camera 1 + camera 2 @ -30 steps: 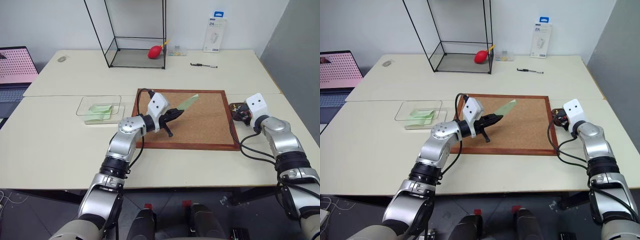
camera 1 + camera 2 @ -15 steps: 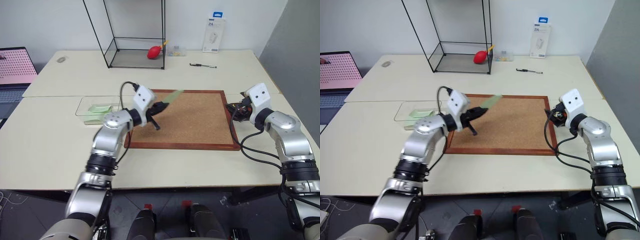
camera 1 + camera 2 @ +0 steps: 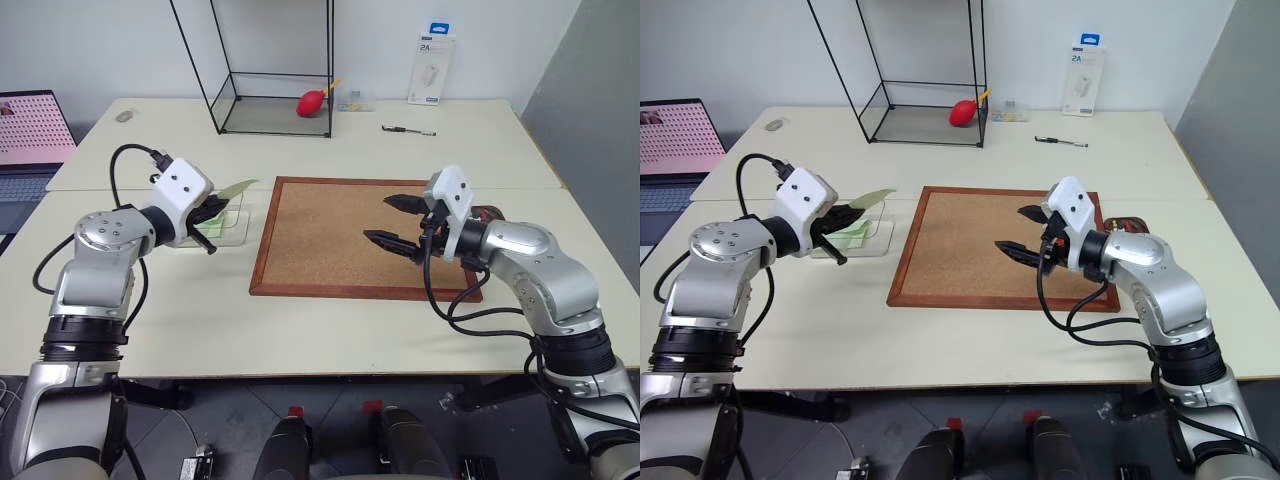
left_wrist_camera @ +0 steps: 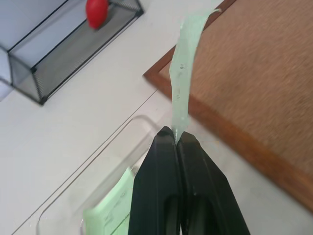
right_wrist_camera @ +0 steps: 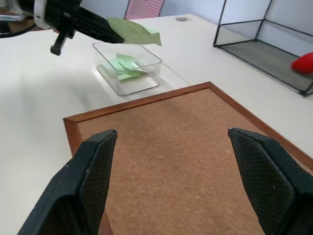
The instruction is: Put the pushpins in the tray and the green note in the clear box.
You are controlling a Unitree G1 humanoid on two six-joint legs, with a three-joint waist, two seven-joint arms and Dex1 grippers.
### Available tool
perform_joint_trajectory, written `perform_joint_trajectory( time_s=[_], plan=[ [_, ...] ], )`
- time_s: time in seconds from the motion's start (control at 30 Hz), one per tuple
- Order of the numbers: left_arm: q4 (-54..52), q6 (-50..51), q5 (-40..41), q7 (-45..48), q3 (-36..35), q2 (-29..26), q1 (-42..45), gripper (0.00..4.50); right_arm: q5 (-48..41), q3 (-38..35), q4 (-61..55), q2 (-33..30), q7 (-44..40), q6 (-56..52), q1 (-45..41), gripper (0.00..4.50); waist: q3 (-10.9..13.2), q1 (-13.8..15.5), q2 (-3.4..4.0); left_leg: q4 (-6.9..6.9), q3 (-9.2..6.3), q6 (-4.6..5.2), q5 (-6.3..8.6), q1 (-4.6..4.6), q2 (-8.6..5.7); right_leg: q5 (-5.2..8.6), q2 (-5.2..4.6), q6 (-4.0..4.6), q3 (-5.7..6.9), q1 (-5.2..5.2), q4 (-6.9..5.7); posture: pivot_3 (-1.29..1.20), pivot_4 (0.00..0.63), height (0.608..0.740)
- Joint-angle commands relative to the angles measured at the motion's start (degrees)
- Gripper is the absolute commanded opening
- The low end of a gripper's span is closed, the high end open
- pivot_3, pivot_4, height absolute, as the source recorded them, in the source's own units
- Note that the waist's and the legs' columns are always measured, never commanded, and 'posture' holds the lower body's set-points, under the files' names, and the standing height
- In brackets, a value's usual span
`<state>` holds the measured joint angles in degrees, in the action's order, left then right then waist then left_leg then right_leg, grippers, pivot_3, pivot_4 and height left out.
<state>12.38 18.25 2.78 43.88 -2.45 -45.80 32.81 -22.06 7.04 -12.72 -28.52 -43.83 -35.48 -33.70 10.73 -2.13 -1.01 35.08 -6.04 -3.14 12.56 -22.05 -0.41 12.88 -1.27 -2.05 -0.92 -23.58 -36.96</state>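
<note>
My left gripper (image 3: pixel 216 209) is shut on one edge of the green note (image 3: pixel 238 188), holding it in the air over the clear box (image 3: pixel 232 229). The left wrist view shows the note (image 4: pixel 182 83) rising from the closed fingertips, with the box (image 4: pixel 112 161) below. Other green slips (image 3: pixel 846 238) lie inside the box. My right gripper (image 3: pixel 1011 229) hangs open and empty over the right part of the cork board (image 3: pixel 330 240). The tray (image 3: pixel 1127 222) peeks out behind my right forearm. Some pushpins are in view there.
A tall black-framed glass case (image 3: pixel 270 100) with a red bulb (image 3: pixel 309 103) stands at the back. A pen (image 3: pixel 407 130) and a white package (image 3: pixel 432 70) lie at the back right. A laptop (image 3: pixel 30 140) sits at the far left.
My left gripper has carried the green note leftward, off the cork board to above the clear box. My right gripper has swung left from the tray to over the board, its fingers spread wider.
</note>
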Motion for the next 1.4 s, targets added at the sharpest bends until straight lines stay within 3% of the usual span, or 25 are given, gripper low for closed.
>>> perform_joint_trajectory(
  time_s=[0.03, 0.37, 1.1, 1.4],
  plan=[
    [1.0, -1.6, -2.5, -2.6, -1.4, -2.3, -0.4, 0.0, -0.5, 0.4, -1.9, 1.0, -0.2, 0.1, -1.6, 3.85, 0.0, 0.1, 0.0, -0.01, 0.0, 0.0, 0.0, 0.0, 0.0, 0.0, 0.0, 0.0, 0.01, -0.01, -0.01, 0.0, 0.15, 0.74],
    [4.7, -1.9, -5.8, -6.7, -1.2, -3.3, -1.8, 0.0, -0.6, 0.7, -2.8, 2.6, 0.5, -1.3, -1.4, 3.85, 0.0, 0.2, 0.0, -0.01, -0.01, 0.0, 0.0, 0.0, 0.01, 0.0, 0.01, 0.0, 0.02, -0.02, -0.03, 0.0, 0.15, 0.74],
    [-1.9, 1.1, -5.9, -7.7, -3.6, -6.6, -4.7, 4.15, -3.3, -2.2, -2.9, 3.4, 1.1, -4.6, -2.1, 3.87, 0.0, 0.2, -0.01, -0.01, 0.0, 0.0, 0.0, 0.0, 0.02, 0.0, 0.01, 0.0, 0.01, -0.04, -0.05, 0.0, 0.15, 0.74],
    [-8.6, -1.1, -8.5, -6.9, -4.0, -12.3, -7.3, 4.15, -7.6, -7.0, -5.8, 2.3, 3.6, -9.1, 0.8, 3.87, 0.0, 0.2, -0.03, -0.04, 0.01, 0.0, 0.0, -0.03, 0.03, 0.01, 0.0, 0.02, 0.0, -0.08, -0.05, 0.0, 0.15, 0.74]
  ],
)
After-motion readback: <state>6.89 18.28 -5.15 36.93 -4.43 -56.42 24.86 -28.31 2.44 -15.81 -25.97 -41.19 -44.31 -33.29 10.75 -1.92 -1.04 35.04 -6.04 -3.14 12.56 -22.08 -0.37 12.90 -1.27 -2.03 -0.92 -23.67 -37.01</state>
